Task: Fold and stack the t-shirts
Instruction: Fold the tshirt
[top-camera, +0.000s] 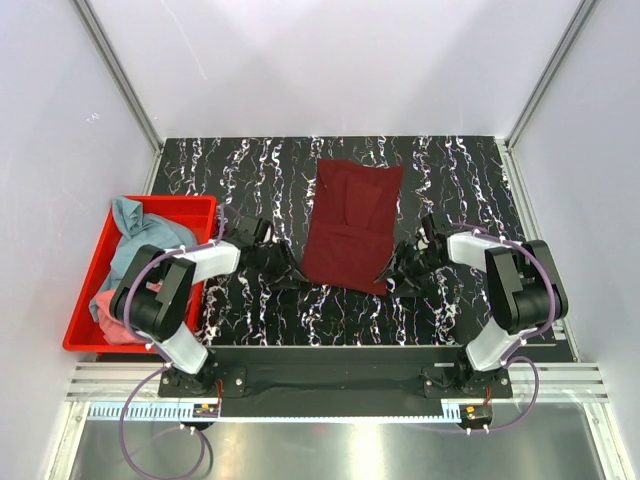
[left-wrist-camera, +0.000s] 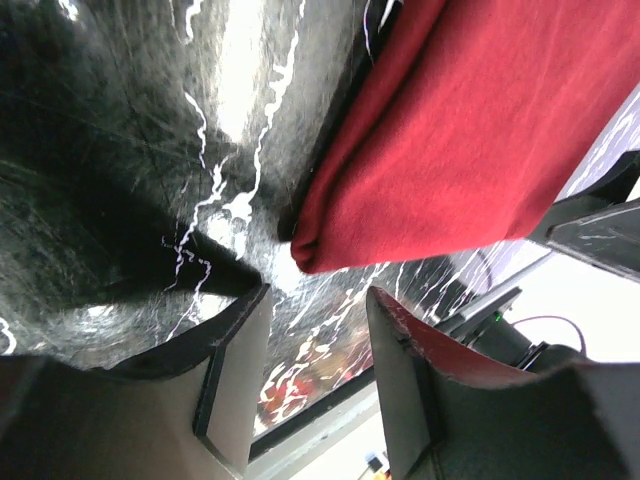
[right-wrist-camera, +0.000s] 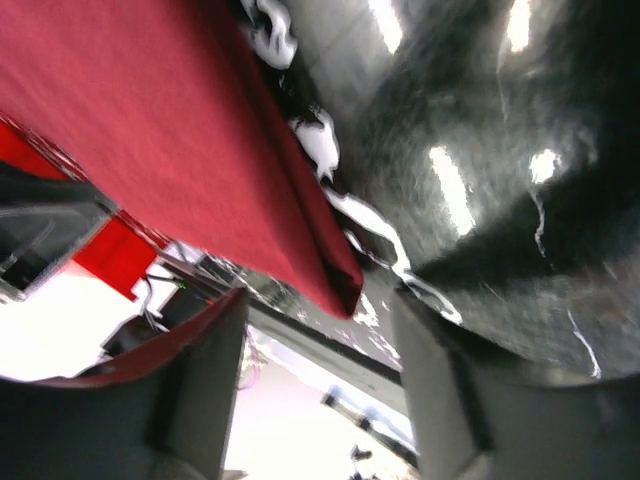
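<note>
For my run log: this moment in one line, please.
maroon t-shirt: folded | left gripper: open, near-left corner | right gripper: open, near-right corner | red bin: teal t-shirt, pink t-shirt

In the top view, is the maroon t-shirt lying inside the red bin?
No, the maroon t-shirt lies folded flat on the table, apart from the red bin.

No text, label, brand name or number could be read in any of the views. A strip of fine tick marks (top-camera: 320, 411) was seen along the near edge in the top view, but no figures could be made out on it.
</note>
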